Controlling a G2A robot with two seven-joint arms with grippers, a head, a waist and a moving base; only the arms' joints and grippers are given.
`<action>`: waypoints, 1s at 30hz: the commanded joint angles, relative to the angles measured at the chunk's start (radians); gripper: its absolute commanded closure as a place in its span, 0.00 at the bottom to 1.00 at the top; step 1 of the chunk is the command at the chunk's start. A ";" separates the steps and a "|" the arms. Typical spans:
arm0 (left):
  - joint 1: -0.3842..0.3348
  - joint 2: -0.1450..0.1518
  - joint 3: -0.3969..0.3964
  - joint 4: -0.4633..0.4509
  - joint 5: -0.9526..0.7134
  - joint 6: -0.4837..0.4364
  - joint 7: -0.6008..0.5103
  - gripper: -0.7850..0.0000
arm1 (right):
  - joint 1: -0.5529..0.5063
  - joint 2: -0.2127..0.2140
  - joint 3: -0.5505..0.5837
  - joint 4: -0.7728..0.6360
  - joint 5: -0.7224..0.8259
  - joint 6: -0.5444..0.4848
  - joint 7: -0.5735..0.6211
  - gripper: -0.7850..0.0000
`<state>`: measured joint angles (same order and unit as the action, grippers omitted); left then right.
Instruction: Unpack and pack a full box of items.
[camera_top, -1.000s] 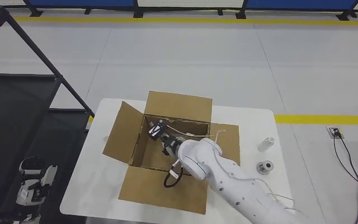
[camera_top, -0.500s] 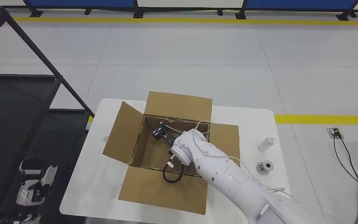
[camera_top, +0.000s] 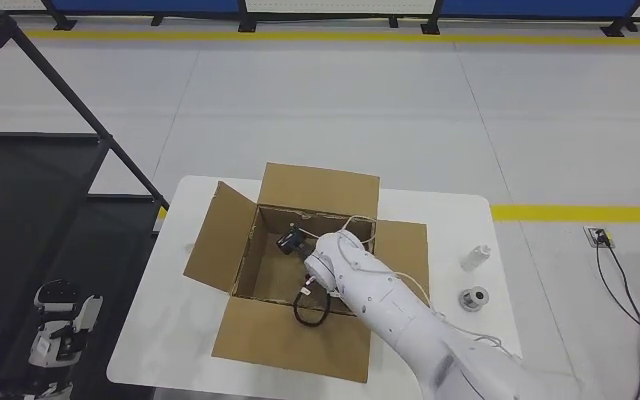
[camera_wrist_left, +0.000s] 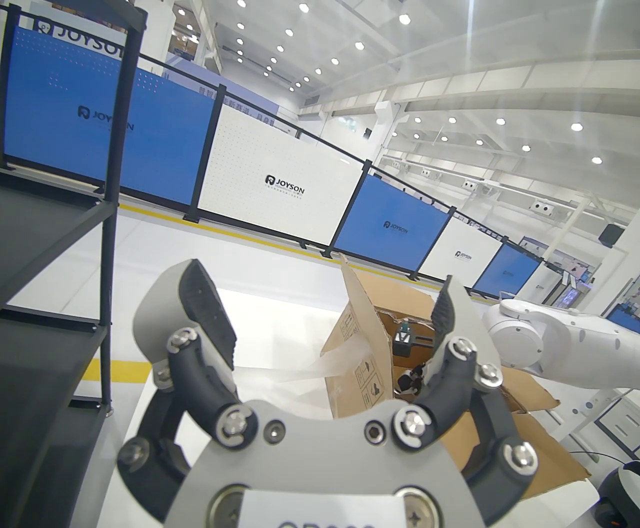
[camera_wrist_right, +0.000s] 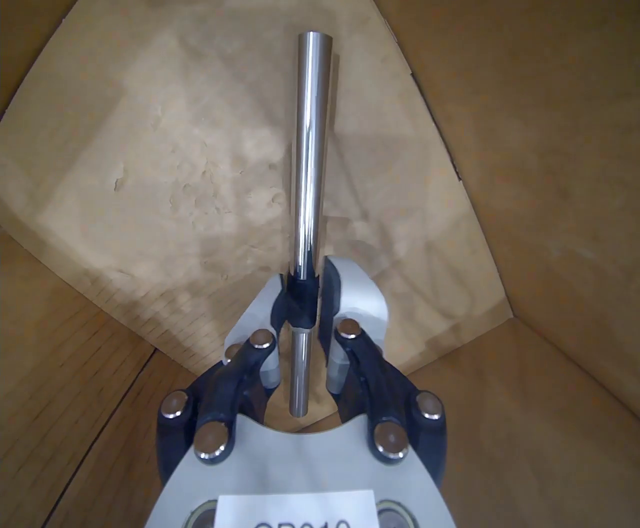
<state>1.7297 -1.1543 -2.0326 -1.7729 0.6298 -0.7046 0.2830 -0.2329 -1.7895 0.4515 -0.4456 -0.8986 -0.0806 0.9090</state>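
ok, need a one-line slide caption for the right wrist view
Right end effector opening around a polished silver metal rod inside the brown cardboard box.

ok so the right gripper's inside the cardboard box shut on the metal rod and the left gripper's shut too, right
Not quite: the left gripper is open and holds nothing, as the left wrist view shows. The right gripper is inside the cardboard box, but opening around the metal rod.

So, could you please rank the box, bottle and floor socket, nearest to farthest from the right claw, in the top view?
1. Box: right claw inside it.
2. Bottle: on the table, right of it.
3. Floor socket: far right, past the table.
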 joint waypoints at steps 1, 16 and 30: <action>0.000 0.000 0.000 0.000 0.000 0.000 0.000 0.00 | 0.008 -0.005 0.009 0.017 0.012 -0.018 -0.011 0.59; 0.000 0.000 0.000 0.000 0.000 0.000 0.000 0.00 | -0.026 0.100 0.194 -0.193 0.095 -0.146 -0.089 0.51; 0.000 0.000 0.000 0.000 0.000 0.000 0.000 0.00 | -0.682 0.359 0.716 -1.373 -0.170 -0.131 0.206 0.00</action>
<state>1.7297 -1.1543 -2.0326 -1.7729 0.6298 -0.7046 0.2831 -0.8744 -1.4356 1.1345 -1.7487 -1.0649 -0.2106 1.1146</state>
